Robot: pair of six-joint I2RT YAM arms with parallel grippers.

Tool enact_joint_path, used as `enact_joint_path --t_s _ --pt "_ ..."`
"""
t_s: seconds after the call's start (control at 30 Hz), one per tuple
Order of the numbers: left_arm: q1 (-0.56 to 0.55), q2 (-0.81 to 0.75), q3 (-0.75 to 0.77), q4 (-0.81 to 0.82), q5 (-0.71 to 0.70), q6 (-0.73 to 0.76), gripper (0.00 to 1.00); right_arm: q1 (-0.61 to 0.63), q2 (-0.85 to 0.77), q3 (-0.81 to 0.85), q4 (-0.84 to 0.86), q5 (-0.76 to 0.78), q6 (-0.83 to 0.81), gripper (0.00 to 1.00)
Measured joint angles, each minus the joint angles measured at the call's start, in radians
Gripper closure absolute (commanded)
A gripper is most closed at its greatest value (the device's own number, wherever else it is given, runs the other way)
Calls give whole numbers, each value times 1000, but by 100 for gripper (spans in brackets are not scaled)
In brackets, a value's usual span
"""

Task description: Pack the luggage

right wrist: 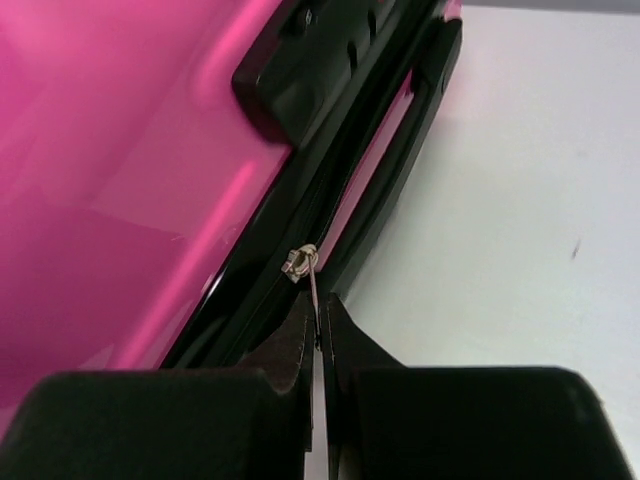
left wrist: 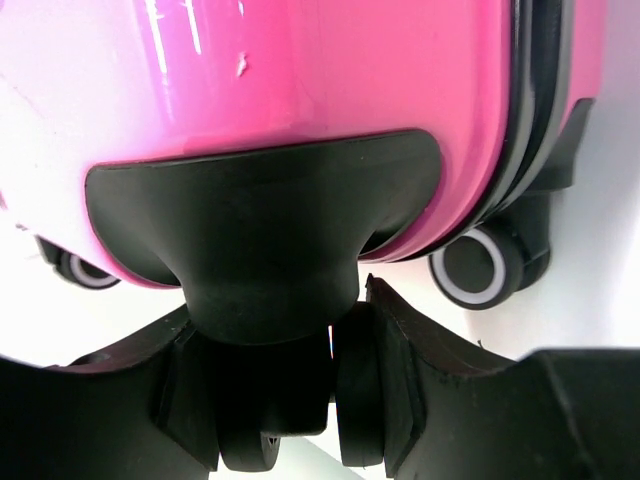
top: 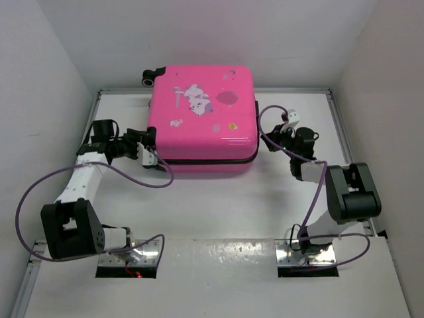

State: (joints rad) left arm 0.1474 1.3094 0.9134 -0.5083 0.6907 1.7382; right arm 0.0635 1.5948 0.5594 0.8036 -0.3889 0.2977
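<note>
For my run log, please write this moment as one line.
luggage: lid down, flat on table | left claw: clamped on corner wheel | right claw: shut on zipper pull

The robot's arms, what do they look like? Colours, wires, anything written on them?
The left arm and right arm have white links between bulky black joint housings. A purple cable loops loosely along each. They're bolted to shiny metal plates. The left gripper and right gripper have matte black wedge-shaped fingers. No markings are visible.
</note>
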Motion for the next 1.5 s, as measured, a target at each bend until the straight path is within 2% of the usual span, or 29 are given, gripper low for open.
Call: enact_joint_path --t_s 0.23,0.47,0.5,0.53,0.57,0.63,0.67,0.8,0.87,0.97,1.07,1.13,1.2,1.3,1.5 --pt "37 67 34 31 47 114 100 12 169 147 61 19 -19 100" --pt "31 53 38 35 39 110 100 -8 435 421 130 22 12 100" --pt "31 46 38 39 39 106 90 -9 455 449 132 22 16 100" --pt "30 39 37 47 38 95 62 -10 467 467 132 22 17 100" --pt "28 34 36 56 35 69 22 -10 476 481 132 23 18 100" --pt "14 22 27 79 -22 -6 7 -9 479 487 131 23 18 100" --pt "8 21 23 87 -51 -90 0 -9 479 486 131 23 18 100" --pt "-30 -6 35 177 -217 -522 0 9 455 449 132 31 16 100" --pt "-58 1 111 148 -311 -773 0 26 428 420 130 47 14 100" --pt "-44 73 356 -62 -481 -1133 0 53 386 381 122 80 6 100" --pt "48 246 800 -102 -536 -1437 0 92 352 351 107 111 -13 100" --pt "98 277 924 -117 -542 -1606 0 116 343 344 100 127 -23 100" --pt "152 256 921 -161 -540 -1767 0 138 343 344 99 149 -34 100" --pt "195 240 841 -234 -541 -1976 0 161 343 348 93 171 -44 100" --pt "167 326 781 -299 -536 -2276 0 189 343 377 47 192 -70 100"
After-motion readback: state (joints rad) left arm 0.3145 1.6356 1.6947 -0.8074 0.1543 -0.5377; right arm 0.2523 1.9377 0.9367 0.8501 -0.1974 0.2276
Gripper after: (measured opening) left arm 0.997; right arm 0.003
